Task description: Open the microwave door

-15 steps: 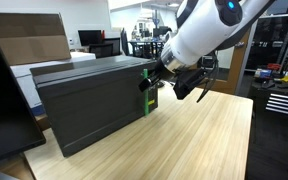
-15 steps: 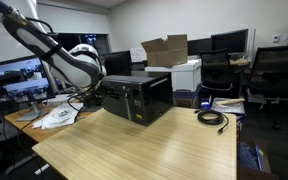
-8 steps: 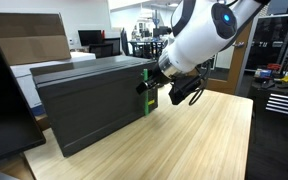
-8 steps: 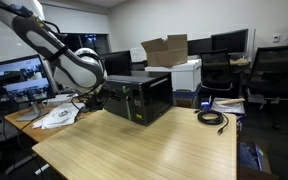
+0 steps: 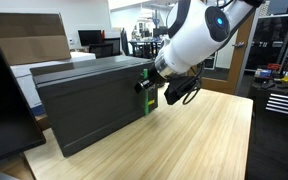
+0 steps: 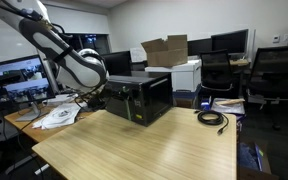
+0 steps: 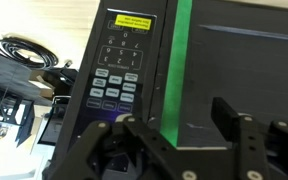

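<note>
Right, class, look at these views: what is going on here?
A robot arm is at the microwave on a wooden table. Its jaws stand open by the green handle of the microwave door, beside the control panel. The door looks shut, and nothing is gripped.

Wrist view: a yellow sticker [image 7: 134, 21] at the top of the control panel [image 7: 119, 70] of the microwave [image 7: 244, 80] carries two lines of dark print, too small to read. The keypad buttons [image 7: 112, 88] below it bear pale marks, among them legible digits, upside down. In an exterior view, the screen [image 6: 14, 75] and the cardboard box [image 6: 165, 50] show no readable lettering. No brand, other number or sign is legible anywhere.
</note>
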